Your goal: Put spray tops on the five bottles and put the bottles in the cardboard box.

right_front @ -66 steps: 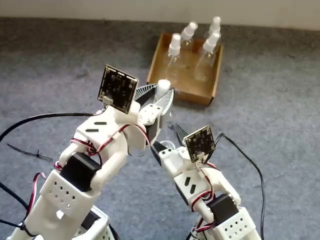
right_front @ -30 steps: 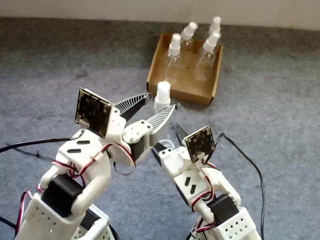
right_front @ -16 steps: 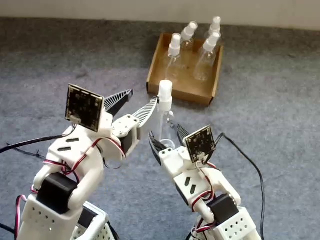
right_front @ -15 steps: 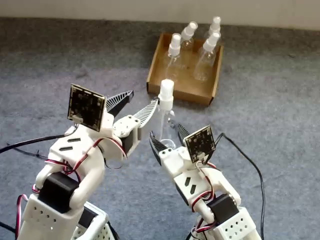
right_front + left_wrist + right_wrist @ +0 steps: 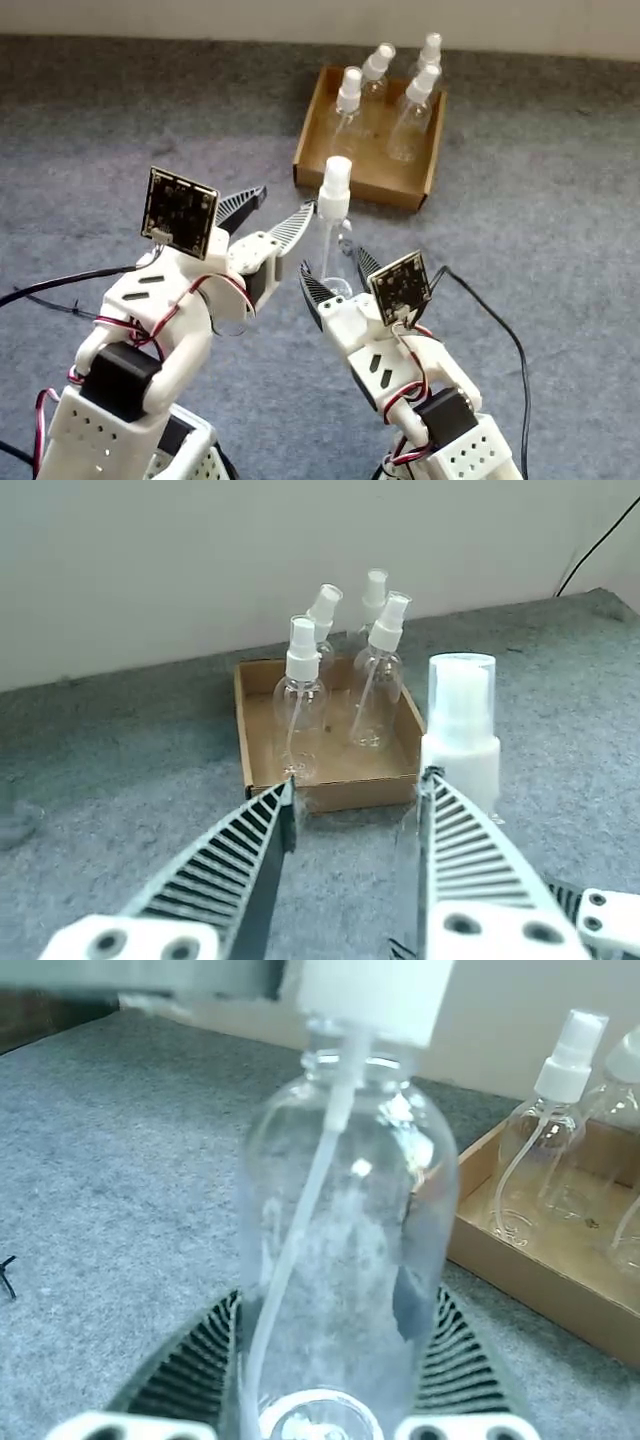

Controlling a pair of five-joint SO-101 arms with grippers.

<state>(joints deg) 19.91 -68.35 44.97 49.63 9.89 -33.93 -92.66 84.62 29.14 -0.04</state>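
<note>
Spray bottle (image 5: 334, 245), upright and fitted with its spray top (image 5: 337, 183), stood clamped low on its body between the jaws of the right gripper (image 5: 335, 278), short of the cardboard box (image 5: 390, 192). The left gripper (image 5: 280, 203) was spread wide and held nothing, one fingertip just beside the top's collar. Likely hazards: that fingertip could nudge the top askew if it was not fully seated; the smooth bottle, gripped near its base, could tip; on entry it could topple the four capped bottles (image 5: 348, 110) standing in the box.
</note>
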